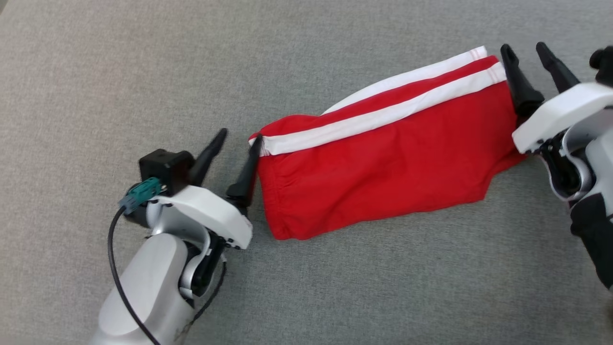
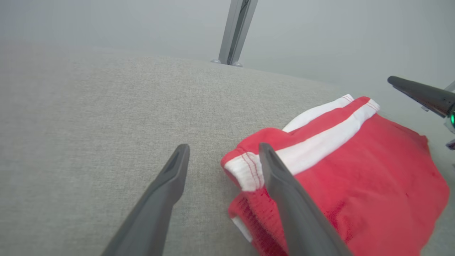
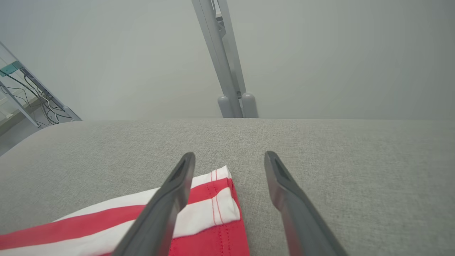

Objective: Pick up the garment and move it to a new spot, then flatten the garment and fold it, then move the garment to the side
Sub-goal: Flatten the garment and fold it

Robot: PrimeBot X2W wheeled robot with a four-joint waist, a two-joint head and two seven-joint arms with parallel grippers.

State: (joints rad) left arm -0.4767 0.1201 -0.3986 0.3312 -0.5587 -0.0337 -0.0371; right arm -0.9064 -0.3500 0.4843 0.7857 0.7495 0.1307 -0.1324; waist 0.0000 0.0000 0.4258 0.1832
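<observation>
The garment [image 1: 383, 163] is a pair of red shorts with white side stripes, folded and lying flat on the grey cloth surface. My left gripper [image 1: 239, 135] stands open at its waistband end, one finger over the white-striped corner [image 2: 245, 170], the other over bare cloth. At the hem end my right gripper [image 1: 526, 49] is open too. Its left finger lies over the striped hem corner [image 3: 220, 199], and its right finger is over bare cloth. Neither gripper holds the garment. The right gripper's finger [image 2: 419, 94] also shows in the left wrist view.
The grey cloth surface [image 1: 143, 72] stretches wide around the garment. Past its far edge stands a metal post [image 3: 227, 71]. A rack with cables [image 3: 25, 92] is at the far left of the right wrist view.
</observation>
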